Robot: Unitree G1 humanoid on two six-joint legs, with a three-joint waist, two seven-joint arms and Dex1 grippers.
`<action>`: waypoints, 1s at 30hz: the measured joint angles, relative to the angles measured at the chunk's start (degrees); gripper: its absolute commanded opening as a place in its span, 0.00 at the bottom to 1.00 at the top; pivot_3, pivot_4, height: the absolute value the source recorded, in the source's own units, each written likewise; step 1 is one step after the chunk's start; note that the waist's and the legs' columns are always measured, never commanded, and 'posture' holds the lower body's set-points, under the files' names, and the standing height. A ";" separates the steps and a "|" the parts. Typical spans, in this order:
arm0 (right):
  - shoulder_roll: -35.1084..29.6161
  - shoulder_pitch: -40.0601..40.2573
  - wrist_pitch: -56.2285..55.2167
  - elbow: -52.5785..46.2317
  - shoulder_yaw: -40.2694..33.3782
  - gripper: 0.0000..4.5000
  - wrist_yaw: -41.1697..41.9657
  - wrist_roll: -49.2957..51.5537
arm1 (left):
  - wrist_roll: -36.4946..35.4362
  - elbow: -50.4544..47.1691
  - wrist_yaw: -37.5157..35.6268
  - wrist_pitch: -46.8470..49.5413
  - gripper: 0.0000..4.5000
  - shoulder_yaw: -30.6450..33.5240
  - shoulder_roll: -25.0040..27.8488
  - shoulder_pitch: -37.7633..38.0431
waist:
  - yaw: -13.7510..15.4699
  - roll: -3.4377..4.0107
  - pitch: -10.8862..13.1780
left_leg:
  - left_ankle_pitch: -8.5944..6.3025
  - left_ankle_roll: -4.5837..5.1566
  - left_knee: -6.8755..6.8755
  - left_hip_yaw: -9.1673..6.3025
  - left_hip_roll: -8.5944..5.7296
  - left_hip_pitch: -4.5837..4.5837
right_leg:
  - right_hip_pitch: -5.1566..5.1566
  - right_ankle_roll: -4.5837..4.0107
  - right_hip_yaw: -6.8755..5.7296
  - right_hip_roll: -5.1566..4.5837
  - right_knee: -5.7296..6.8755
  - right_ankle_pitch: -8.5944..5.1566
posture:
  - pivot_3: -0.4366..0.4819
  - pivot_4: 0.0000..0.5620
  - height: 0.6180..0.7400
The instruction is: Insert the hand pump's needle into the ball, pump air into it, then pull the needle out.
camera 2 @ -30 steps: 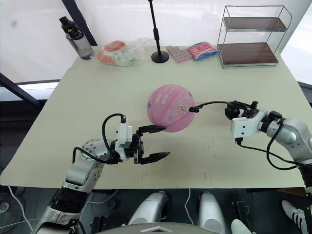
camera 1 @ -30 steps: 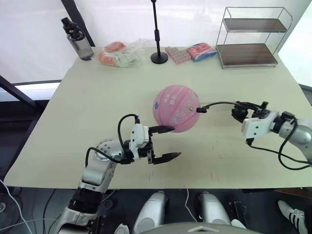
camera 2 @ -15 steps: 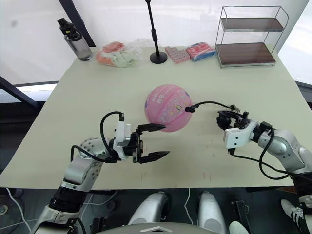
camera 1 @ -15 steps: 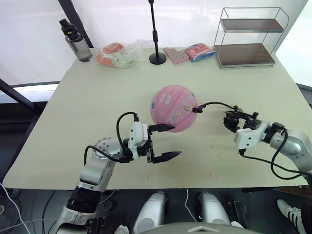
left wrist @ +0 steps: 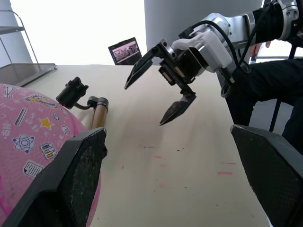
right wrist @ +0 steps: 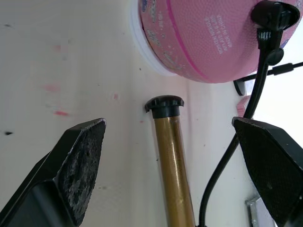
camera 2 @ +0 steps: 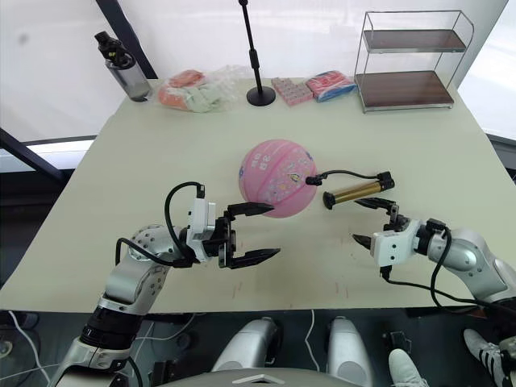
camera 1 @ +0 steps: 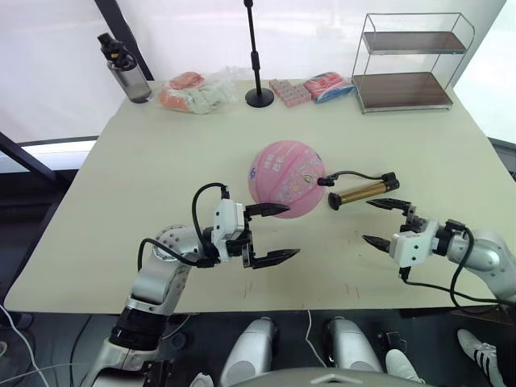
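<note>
Two arms of mine reach over the pale table [camera 1: 145,161], which takes up most of the scene. At its far right corner stands a wire shelf rack [camera 1: 411,60] with two brown shelves. Along the far edge, from left to right, are a dark bottle [camera 1: 125,68], a clear bag [camera 1: 197,90] of orange and pale things, the round base of a black stand [camera 1: 259,95], and some pink-blue packets [camera 1: 314,87].

Near the middle of the table sits the ball [camera 1: 288,179], round and pink with small printed stickers. My left gripper [camera 1: 278,234] is just on the near side of it, fingers spread wide; the far finger's tip lies at the ball's near edge, though I cannot tell whether it touches.

To the right of the ball the hand pump [camera 1: 361,192] lies flat on the table, its gold barrel pointing right and slightly far, one black end cap [right wrist: 164,105] close to the ball. My right gripper [camera 1: 380,222] is just near of the pump and apart from it, fingers spread and holding nothing.

The thin black hose [camera 1: 355,173] arcs from the pump over to the ball's right side, where the needle [camera 1: 323,181] fitting sits against the rubber; the pin itself is too small to make out.
</note>
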 measured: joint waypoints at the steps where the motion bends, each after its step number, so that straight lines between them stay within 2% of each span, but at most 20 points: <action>1: 0.00 1.01 0.41 -0.48 -0.18 0.99 0.76 2.28 | 0.00 0.00 0.00 0.03 1.00 0.02 0.02 -0.01 | -0.07 0.00 0.00 | -0.01 0.01 0.01 0.00 0.00 0.00 | 0.00 0.00 0.01 0.00 0.02 0.00 | 0.48 0.27 1.00; 4: -0.02 3.91 2.40 -3.10 -1.53 0.99 3.09 9.42 | 0.00 0.00 -0.06 0.10 1.00 0.04 0.19 -0.04 | -0.25 0.00 0.00 | -0.06 0.11 0.04 0.00 0.00 0.02 | 0.00 0.00 0.02 -0.01 0.09 0.00 | 0.48 0.27 1.00; 6: -0.24 8.54 5.81 -6.38 -3.11 0.99 5.96 16.92 | 0.04 0.00 -0.09 0.12 1.00 0.15 0.42 -0.30 | -0.29 -0.01 0.00 | -0.13 0.23 0.07 -0.05 0.01 0.04 | 0.01 -0.01 0.01 0.00 0.17 -0.01 | 0.48 0.27 1.00; 7: -0.24 8.81 6.04 -6.50 -3.12 0.99 6.15 17.25 | 0.04 0.00 -0.09 0.12 1.00 0.17 0.47 -0.30 | -0.29 -0.01 0.00 | -0.13 0.23 0.07 -0.04 0.01 0.04 | 0.01 -0.01 0.01 0.00 0.17 -0.01 | 0.48 0.27 1.00; 14: 2.09 19.24 20.12 -17.57 -9.38 0.99 8.60 34.15 | -0.01 -0.26 0.65 0.64 1.00 0.52 0.65 -0.13 | -0.53 0.00 0.01 | -0.14 0.25 0.14 -0.01 0.03 0.12 | 0.03 0.00 0.09 0.02 0.26 0.00 | 0.48 0.27 1.00; 24: 5.01 28.62 37.46 -30.88 -17.06 0.99 10.09 50.27 | -1.73 -1.42 5.55 2.95 1.00 4.37 0.60 -0.33 | -0.02 -0.01 0.01 | -0.14 0.25 0.18 -0.04 0.03 0.08 | 0.02 0.00 0.06 0.02 0.26 0.00 | 0.48 0.27 1.00; 30: 6.55 31.79 42.33 -35.64 -23.60 0.99 13.72 56.19 | -2.33 -0.85 11.99 6.68 1.00 9.11 0.61 -5.20 | 0.36 -0.05 0.03 | -0.14 0.25 0.18 -0.04 0.03 0.08 | 0.03 0.01 0.03 0.02 0.26 -0.01 | 0.48 0.27 1.00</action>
